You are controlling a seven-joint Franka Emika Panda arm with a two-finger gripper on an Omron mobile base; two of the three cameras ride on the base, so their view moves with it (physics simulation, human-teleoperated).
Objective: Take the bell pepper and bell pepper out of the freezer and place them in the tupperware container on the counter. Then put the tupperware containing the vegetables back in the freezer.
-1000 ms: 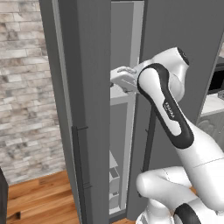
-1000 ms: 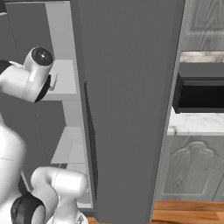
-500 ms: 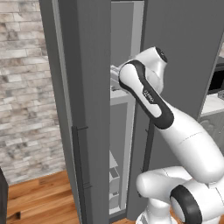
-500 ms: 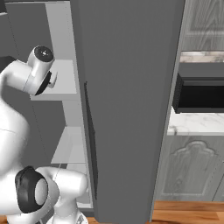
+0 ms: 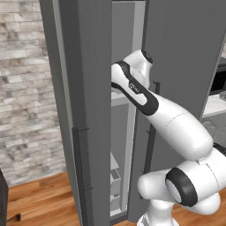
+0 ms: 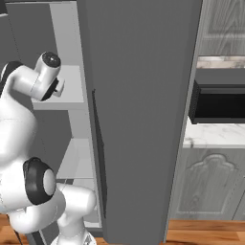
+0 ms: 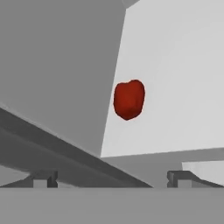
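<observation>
The white Franka arm with dark joints point(image 5: 145, 99) reaches from the base into the open compartment of the tall, narrow dark grey freezer point(image 5: 88, 88), whose door point(image 6: 143, 119) stands swung open with its long dark vertical handle point(image 6: 99, 158) facing the right base camera. In the hand view, the two-finger gripper point(image 7: 111, 179) has its small dark fingertips point(image 7: 43, 178) set wide apart at the bottom of the frame, with nothing between them. One small glossy red roundish bell pepper point(image 7: 129, 99) rests on the pale grey-white interior surface point(image 7: 175, 87) of the freezer, directly ahead of the gripper and well apart from the fingertips. In the left base view, the pale shelves and lower drawers point(image 5: 115, 176) are visible below the arm. In the right base view, the black microwave point(image 6: 220, 102) sits on the white marble-look counter with grey veins point(image 6: 213, 135), above grey panelled cabinet doors point(image 6: 210, 184), to the right of the freezer door.
</observation>
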